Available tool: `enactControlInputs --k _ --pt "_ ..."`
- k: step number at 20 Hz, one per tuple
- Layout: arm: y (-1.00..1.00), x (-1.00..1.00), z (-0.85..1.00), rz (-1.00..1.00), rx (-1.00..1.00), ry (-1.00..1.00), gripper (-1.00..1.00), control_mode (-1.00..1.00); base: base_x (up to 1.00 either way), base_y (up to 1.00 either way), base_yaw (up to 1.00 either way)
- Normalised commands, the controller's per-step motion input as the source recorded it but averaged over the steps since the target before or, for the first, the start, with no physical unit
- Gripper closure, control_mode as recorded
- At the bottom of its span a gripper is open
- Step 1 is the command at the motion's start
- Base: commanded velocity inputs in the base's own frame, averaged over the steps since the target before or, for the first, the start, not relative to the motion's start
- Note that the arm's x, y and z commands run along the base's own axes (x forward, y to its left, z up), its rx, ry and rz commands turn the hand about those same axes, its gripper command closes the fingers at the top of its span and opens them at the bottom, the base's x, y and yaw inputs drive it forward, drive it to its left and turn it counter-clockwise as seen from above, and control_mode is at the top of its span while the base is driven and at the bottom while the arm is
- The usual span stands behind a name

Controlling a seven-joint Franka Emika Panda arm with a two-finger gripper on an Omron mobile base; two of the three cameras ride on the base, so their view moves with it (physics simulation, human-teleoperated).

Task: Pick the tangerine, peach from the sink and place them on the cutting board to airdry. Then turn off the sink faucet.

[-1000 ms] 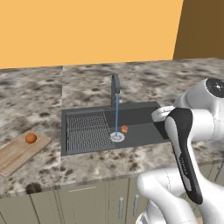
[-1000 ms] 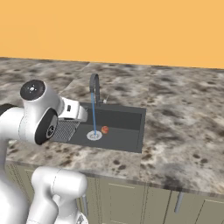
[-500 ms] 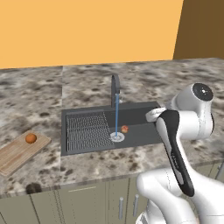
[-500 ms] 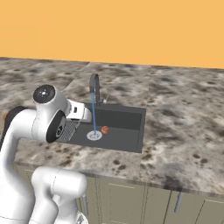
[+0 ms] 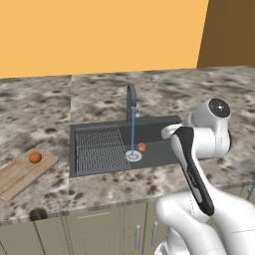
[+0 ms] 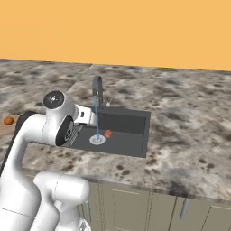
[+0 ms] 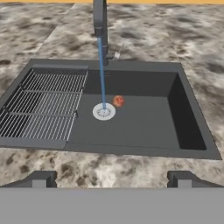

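The dark grey sink (image 7: 188, 109) lies straight ahead of my gripper (image 7: 111, 180), whose two fingertips stand wide apart and open, holding nothing, above the counter's front strip. A reddish-pink peach (image 7: 118, 101) (image 5: 142, 147) (image 6: 108, 133) rests on the basin floor just right of the silver drain (image 7: 104, 112). From the sink faucet (image 7: 99, 17) (image 5: 131, 102) (image 6: 97, 88) a blue stream runs down to the drain. The orange tangerine (image 5: 35, 157) (image 6: 8, 121) sits on the wooden cutting board (image 5: 20, 174), far left on the counter.
A ribbed draining grid (image 7: 43, 103) fills the sink's left half. Mottled stone counter (image 5: 219, 94) surrounds the basin. A small light lever (image 7: 118, 54) juts from the faucet base. My own arm (image 5: 191, 164) rises at the sink's right side in the left base view.
My arm has swung a little toward the sink's middle, carrying the hand with it. The jaws stayed open. Neither fruit moved and the water keeps running.
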Motion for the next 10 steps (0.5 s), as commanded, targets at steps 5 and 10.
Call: enactControlInputs --k 5,10 --pt "0.00 0.31 -0.27 0.00 0.00 0.00 -1.00 -1.00 0.00 0.00 0.00" --pt "0.00 0.36 -0.25 0.00 0.00 0.05 -1.00 -1.00 0.00 0.00 0.00"
